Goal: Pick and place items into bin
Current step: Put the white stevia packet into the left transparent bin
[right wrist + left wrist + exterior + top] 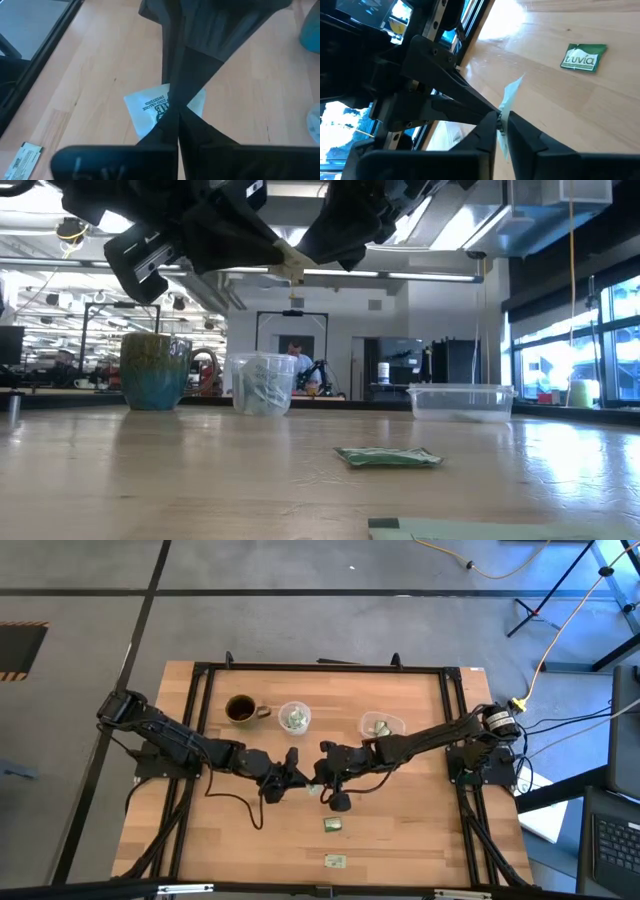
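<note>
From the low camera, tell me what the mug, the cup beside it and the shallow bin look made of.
Mug: likely glazed ceramic; opaque, glossy, teal shading to olive at the top.
Cup: clear thin plastic, by the look; packets show through its wall.
Shallow bin: clear plastic, probably rigid; see-through walls with a rolled rim.
</note>
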Robot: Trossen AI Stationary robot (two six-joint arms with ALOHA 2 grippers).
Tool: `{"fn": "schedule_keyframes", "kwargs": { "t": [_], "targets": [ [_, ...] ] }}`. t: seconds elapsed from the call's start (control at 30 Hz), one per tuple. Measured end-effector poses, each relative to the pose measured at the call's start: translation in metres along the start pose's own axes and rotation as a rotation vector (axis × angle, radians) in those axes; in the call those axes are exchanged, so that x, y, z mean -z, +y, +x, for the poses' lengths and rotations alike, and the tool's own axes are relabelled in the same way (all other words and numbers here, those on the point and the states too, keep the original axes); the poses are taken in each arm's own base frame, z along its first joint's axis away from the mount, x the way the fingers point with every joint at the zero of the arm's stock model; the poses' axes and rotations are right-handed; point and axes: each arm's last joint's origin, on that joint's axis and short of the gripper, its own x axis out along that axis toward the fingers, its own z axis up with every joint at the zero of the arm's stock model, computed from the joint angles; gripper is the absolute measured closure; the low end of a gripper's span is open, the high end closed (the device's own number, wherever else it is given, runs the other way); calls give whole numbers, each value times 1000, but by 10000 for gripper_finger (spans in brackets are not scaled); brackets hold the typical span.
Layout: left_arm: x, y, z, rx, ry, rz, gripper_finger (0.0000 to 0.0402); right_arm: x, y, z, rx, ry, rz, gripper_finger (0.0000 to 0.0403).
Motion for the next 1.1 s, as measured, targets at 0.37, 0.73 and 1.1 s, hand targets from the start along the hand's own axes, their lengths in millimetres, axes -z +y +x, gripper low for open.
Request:
{"fn": "schedule_keyframes", "kwargs": {
  "t": [0.37, 0.73, 1.1],
  "targets": [
    [0, 0, 0, -2, 3, -9, 396, 1, 0, 0, -1, 5, -28, 362],
    [7, 0, 0, -87, 163, -170, 396, 11, -4, -1, 143, 119, -54, 256],
    [44, 10, -4, -323, 581, -307, 397, 20, 15, -2, 73, 198, -41, 252]
  ]
}}
